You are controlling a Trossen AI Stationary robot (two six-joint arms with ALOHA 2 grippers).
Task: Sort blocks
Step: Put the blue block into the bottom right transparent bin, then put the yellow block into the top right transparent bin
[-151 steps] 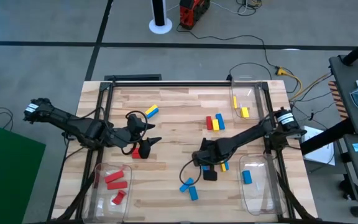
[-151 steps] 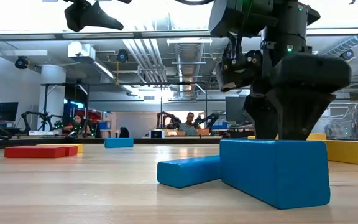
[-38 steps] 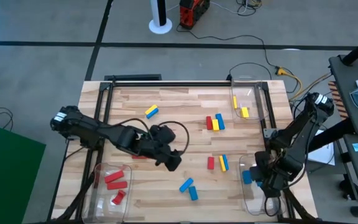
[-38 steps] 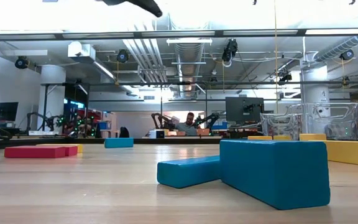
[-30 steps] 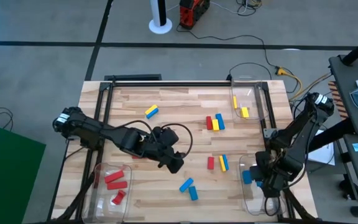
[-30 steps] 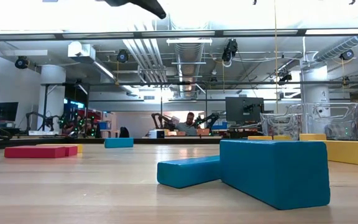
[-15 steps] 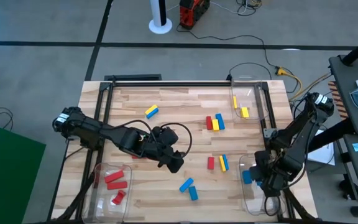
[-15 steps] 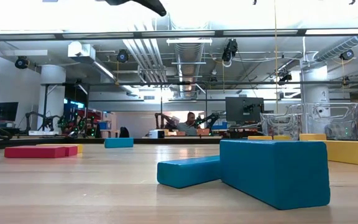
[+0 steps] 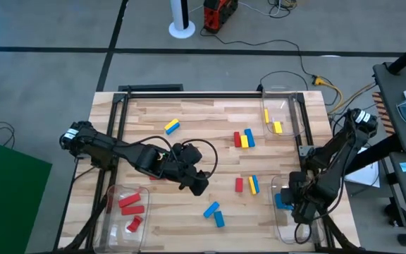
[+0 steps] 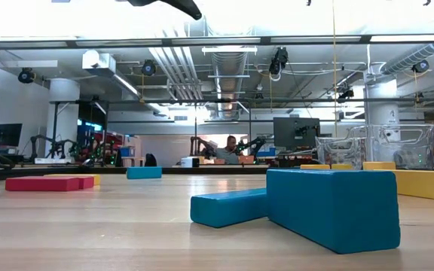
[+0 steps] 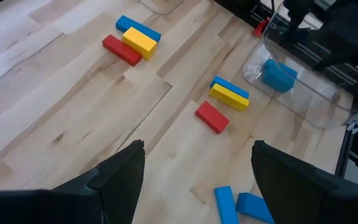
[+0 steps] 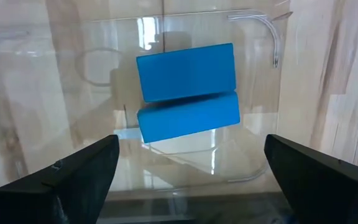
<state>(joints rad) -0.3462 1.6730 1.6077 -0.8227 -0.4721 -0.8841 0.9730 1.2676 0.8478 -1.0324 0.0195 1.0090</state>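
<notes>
Blocks lie loose on the wooden table: a yellow-blue pair (image 9: pixel 173 126), a red-yellow-blue cluster (image 9: pixel 243 139), a red block (image 9: pixel 239 185) beside a yellow-blue pair (image 9: pixel 254 185), and two blue blocks (image 9: pixel 215 214) near the front. My left gripper (image 9: pixel 197 185) hovers open above the table's middle with nothing between its fingers (image 11: pixel 197 149). My right gripper (image 9: pixel 294 206) hangs open over the near right bin (image 9: pixel 287 229). Two blue blocks (image 12: pixel 188 93) rest there on the bin's floor, below the spread fingers.
The near left bin (image 9: pixel 115 215) holds red blocks (image 9: pixel 130 204). The far right bin (image 9: pixel 287 106) holds yellow blocks (image 9: pixel 276 127). A red block (image 9: pixel 154 175) shows partly under my left arm. Bare wood lies along the table's far left and between the block groups.
My right gripper has moved right from the table's middle to over the near right bin and stays open.
</notes>
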